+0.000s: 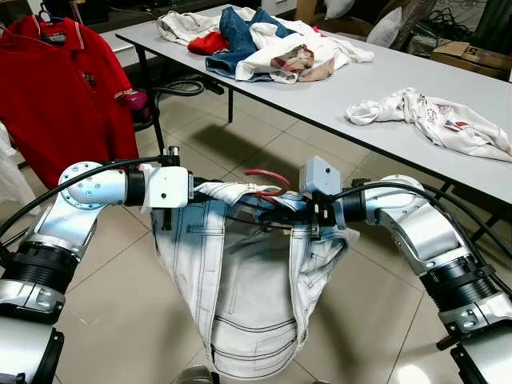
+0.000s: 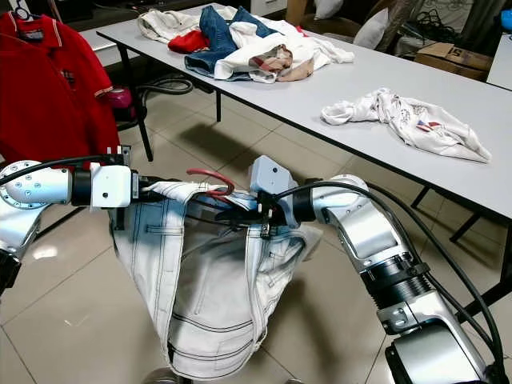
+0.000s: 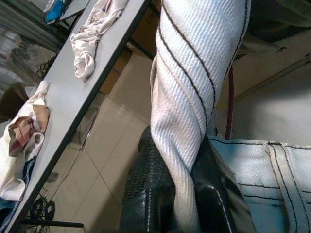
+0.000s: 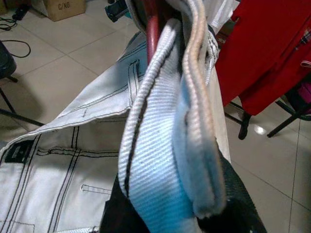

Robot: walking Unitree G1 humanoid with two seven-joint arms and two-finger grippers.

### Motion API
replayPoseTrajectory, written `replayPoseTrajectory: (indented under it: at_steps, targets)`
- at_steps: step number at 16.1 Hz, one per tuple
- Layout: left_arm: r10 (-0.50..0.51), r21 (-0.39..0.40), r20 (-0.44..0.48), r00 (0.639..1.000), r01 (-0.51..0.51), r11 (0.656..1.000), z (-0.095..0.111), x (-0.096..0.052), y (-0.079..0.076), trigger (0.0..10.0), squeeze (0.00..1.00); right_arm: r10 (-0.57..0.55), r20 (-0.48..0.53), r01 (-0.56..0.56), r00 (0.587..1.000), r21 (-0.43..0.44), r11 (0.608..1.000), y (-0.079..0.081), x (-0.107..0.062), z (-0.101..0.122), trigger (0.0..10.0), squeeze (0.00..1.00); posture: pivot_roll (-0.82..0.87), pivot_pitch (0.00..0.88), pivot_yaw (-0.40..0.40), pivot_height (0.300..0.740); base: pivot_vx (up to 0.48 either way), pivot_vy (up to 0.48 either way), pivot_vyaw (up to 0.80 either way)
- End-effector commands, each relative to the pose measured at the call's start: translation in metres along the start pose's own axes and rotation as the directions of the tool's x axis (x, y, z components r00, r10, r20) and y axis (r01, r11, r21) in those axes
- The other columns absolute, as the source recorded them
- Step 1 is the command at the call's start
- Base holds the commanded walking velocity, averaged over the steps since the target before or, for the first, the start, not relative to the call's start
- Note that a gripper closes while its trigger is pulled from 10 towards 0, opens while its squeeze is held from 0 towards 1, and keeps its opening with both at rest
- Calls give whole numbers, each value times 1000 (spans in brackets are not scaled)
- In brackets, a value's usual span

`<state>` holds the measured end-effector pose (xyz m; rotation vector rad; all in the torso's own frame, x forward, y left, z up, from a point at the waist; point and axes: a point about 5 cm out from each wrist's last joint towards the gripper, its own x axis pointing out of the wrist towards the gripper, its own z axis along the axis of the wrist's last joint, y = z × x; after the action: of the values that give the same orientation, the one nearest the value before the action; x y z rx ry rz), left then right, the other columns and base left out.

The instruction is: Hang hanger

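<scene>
You have the jeans (image 1: pixel 240 296) stretched between both grippers, left gripper (image 3: pixel 170 194) and right gripper (image 4: pixel 194 213) each pinching the waistband, the red hanger (image 1: pixel 268 182) threaded inside. Hanging it up remains.

Both eye views look forward and down from head height, sharing the pale jeans (image 1: pixel 240 280) held between the arms, the long table (image 1: pixel 400 96) and the red shirt (image 2: pixel 56 88). Each wrist camera looks along its own fingers, very close to gripped denim, with tiled floor (image 4: pixel 63 53) behind.
</scene>
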<state>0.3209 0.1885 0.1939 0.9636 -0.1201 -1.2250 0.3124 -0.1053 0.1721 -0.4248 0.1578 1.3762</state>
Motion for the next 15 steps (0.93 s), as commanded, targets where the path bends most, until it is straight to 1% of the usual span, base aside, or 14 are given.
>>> replayPoseTrajectory:
  at_steps: [1,4,5,6,7,8,9,11,12,14,15]
  targets:
    - [105,25,47,993,-106,994,10,-8,19,0,0,36,5,-35,999,-6,999,3,0,2,0,0,-54,0,-14,740,0,0,0]
    - [110,14,44,993,-111,994,8,-10,21,0,0,38,14,-38,999,-7,999,3,-1,3,0,0,-51,0,-11,740,0,0,0]
    - [128,-11,61,990,-127,992,8,-11,21,7176,0,36,18,-36,999,-8,999,3,-2,3,0,0,-51,0,-9,740,0,0,0]
    - [96,-59,92,991,-91,994,8,-12,17,10000,0,29,21,-29,999,-6,1000,3,-2,3,0,0,-51,0,-9,740,0,0,0]
    - [76,-93,96,992,-67,993,5,-13,13,10000,655,18,17,-18,1000,0,1000,4,-4,1,0,0,-54,0,-7,740,0,0,0]
    - [78,-107,99,992,-67,992,4,-14,12,10000,1000,9,11,-9,1000,5,1000,4,-6,-1,0,0,-55,0,-4,740,0,0,0]
    - [74,-134,105,992,-59,989,3,-16,10,10000,1000,-8,-1,8,1000,26,1000,5,-8,-5,0,0,-55,0,-4,740,0,0,0]
    - [60,-145,105,993,-44,988,1,-18,8,10000,1000,-32,2,32,999,68,997,9,-10,-11,0,0,-55,0,0,740,0,0,0]
    - [42,-147,107,993,-26,989,1,-20,7,10000,1000,-50,-10,50,999,99,994,14,-11,-19,0,0,-55,0,5,740,0,0,0]
    - [12,-138,100,995,2,990,1,-20,6,10000,1000,-81,-54,87,995,129,988,17,-14,-32,0,0,-56,0,6,740,0,0,0]
    - [0,-128,88,996,12,992,0,-20,6,10000,1000,-109,-74,120,991,161,980,19,-19,-40,0,0,-55,0,6,740,0,0,0]
